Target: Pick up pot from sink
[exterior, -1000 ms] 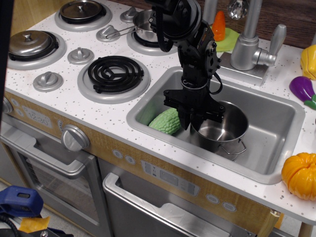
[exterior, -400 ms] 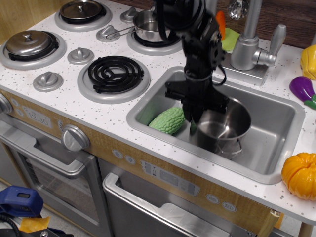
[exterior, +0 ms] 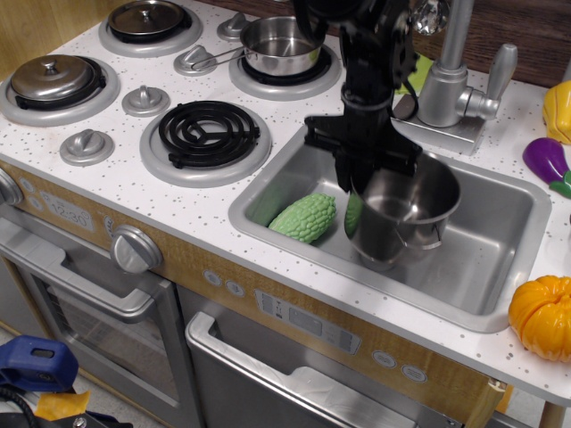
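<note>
The small shiny steel pot (exterior: 406, 209) with wire loop handles hangs tilted above the floor of the silver-grey sink (exterior: 500, 267), lifted clear of it. My black gripper (exterior: 357, 185) comes down from above and is shut on the pot's left rim, one finger inside and one outside. The pot's open mouth shows; it looks empty.
A green bumpy gourd (exterior: 303, 218) lies in the sink's left part, close to the pot. A faucet (exterior: 451, 80) stands behind the sink. A long-handled saucepan (exterior: 281, 45), lidded pots (exterior: 53, 80) and a coil burner (exterior: 208, 132) are on the stove. A pumpkin (exterior: 542, 316) and eggplant (exterior: 546, 160) sit at right.
The gripper has risen with the pot held by its rim; the pot has left the sink floor and moved up and slightly right, now tilted.
</note>
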{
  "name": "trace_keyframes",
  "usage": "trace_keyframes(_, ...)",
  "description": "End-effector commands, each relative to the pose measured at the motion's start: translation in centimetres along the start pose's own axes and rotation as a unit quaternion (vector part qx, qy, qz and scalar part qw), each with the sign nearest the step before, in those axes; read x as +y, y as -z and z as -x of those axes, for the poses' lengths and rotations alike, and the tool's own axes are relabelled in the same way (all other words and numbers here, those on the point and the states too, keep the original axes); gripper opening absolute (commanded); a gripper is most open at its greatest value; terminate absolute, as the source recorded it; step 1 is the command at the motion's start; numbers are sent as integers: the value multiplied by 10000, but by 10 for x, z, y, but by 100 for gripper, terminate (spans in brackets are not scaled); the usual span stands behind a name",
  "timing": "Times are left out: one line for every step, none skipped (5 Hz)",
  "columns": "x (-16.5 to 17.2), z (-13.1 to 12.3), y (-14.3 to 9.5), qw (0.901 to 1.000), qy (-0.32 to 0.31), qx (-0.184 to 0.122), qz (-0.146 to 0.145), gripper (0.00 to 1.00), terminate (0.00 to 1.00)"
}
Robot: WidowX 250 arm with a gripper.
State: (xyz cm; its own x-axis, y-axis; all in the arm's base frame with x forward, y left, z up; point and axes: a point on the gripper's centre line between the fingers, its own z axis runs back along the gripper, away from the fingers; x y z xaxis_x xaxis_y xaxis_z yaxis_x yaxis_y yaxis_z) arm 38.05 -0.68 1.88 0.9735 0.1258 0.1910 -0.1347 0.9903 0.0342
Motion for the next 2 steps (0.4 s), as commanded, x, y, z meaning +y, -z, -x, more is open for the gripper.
trace_keyframes(7, -30, -65, 9982, 34, -587, -79, 0, 0)
trace_keyframes(13, -26, -76, 9978, 146, -620, -186, 0, 100)
